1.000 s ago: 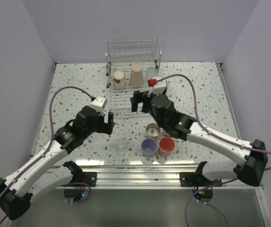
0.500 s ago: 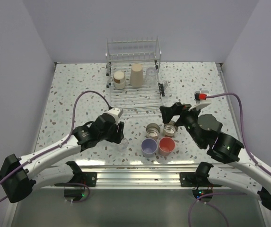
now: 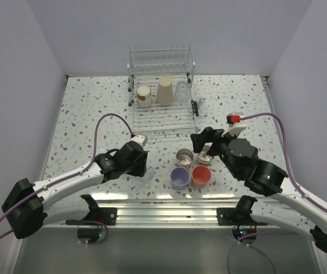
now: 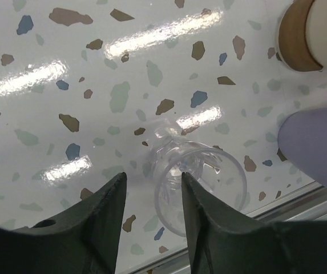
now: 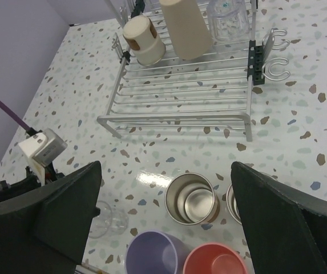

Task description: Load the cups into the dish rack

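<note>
To lift the clear cup, the left gripper has a finger each side of its edge. Squeezing yet? Can't tell. The right gripper is wide open.

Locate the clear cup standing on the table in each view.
Top external: the clear cup is low and left of centre.
Left wrist: the clear cup is at lower centre, seen from above.
Right wrist: the clear cup is at lower left.
Shared landmark: the lavender cup, next to it on its right in all three views.
</note>
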`<state>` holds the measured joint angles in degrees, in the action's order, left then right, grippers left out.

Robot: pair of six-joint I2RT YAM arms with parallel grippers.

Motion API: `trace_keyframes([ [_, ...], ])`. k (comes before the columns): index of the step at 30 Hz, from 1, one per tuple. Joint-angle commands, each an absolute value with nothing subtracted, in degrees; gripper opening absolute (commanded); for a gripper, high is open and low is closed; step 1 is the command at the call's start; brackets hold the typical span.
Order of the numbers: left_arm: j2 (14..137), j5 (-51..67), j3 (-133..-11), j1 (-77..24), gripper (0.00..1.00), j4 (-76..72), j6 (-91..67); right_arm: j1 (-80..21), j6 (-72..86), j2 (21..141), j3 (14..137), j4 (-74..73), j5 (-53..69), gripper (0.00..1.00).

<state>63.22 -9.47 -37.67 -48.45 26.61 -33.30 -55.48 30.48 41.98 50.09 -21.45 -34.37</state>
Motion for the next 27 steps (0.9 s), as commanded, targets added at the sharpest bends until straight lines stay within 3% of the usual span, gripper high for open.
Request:
trace_keyframes([
  [1, 64.4, -10.5, -36.2, -48.8, 0.45, 25.5, -36.4, -55.5, 31.6, 41.5, 49.5, -21.3, -35.6, 0.98],
  [3, 64.7, -10.7, -35.5, -48.9, 0.38, 25.0, -37.0, -55.5, 31.6, 41.0, 49.0, -21.5, -35.9, 0.98],
  [5, 65.1, -10.6, -35.3, -48.9, 0.23, 24.3, -37.0, -55.5, 32.0, 40.7, 48.5, -21.6, -36.0, 0.98],
  [7, 65.1, -10.3, -35.2, -49.0, 0.0, 23.6, -37.0, -55.5, 32.6, 40.3, 47.9, -21.7, -35.8, 0.98],
  [12, 61.8, -12.5, -39.4, -49.0, 0.0, 24.1, -36.7, -55.5, 34.6, 40.9, 47.9, -21.4, -33.9, 0.98],
  [16, 54.9, -13.5, -43.6, -49.0, 0.0, 20.0, -34.0, -55.5, 39.8, 41.8, 47.9, -16.7, -25.1, 0.98],
  [27, 41.1, 1.0, -42.2, -44.7, 0.0, -7.5, -38.0, -55.5, 55.3, 46.1, 41.8, 19.1, -13.8, 0.98],
])
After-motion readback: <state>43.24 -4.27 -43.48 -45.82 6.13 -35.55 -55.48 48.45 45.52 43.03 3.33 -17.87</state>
